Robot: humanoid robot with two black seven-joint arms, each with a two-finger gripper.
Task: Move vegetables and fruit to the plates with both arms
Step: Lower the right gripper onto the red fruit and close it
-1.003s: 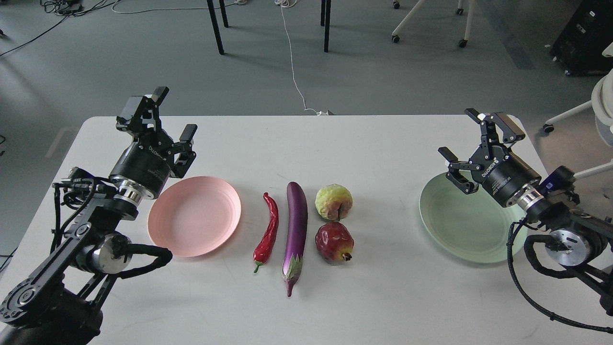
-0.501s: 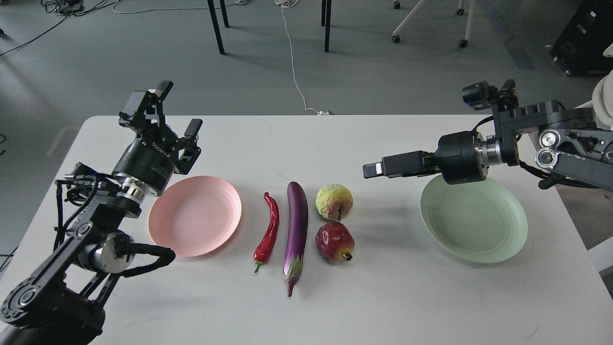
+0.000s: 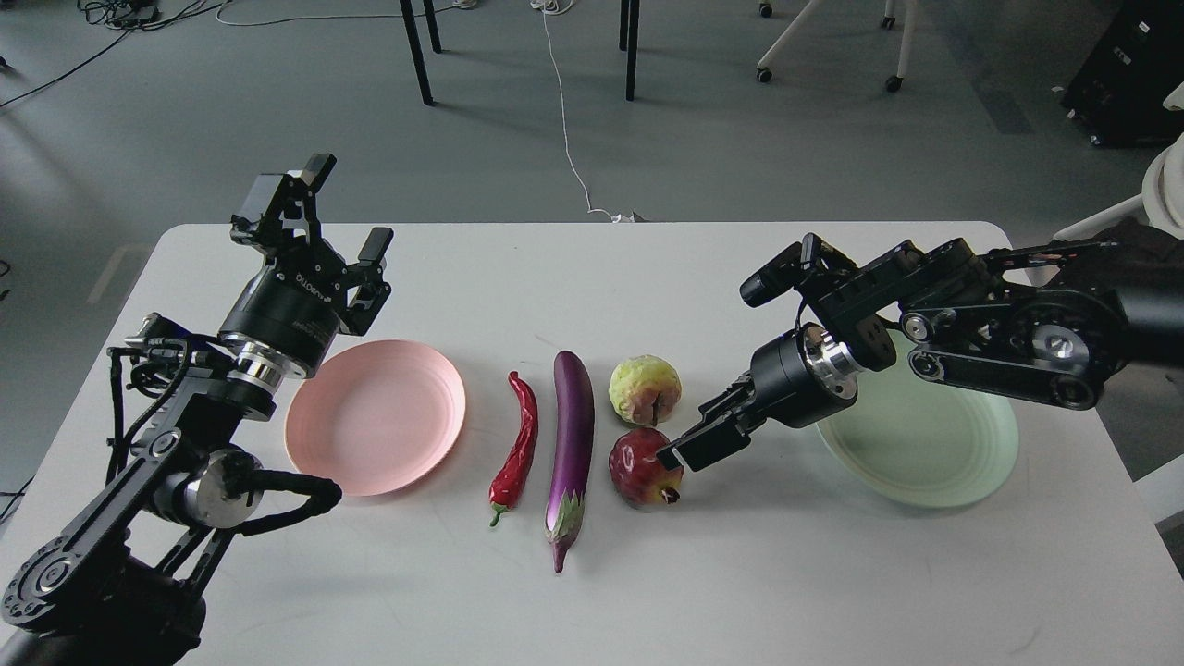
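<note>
A red chili pepper (image 3: 518, 435), a purple eggplant (image 3: 573, 416), a yellow-green fruit (image 3: 645, 388) and a dark red fruit (image 3: 641, 470) lie mid-table between the pink plate (image 3: 370, 416) and the green plate (image 3: 925, 449). Both plates are empty. My left gripper (image 3: 344, 211) is open and empty, raised behind the pink plate's far left edge. My right gripper (image 3: 677, 453) reaches down-left from over the green plate. Its tips are at the right side of the dark red fruit. It is seen side-on, so its fingers cannot be told apart.
The white table (image 3: 592, 268) ends just behind both arms. Beyond it the floor holds chair and table legs (image 3: 629, 55) and a white cable (image 3: 566, 129). My right arm's links (image 3: 999, 324) hang over the green plate's far edge.
My right arm has swung from beside the green plate across to the left and dropped, bringing its gripper down to the dark red fruit. My left gripper rose slightly, then stayed still.
</note>
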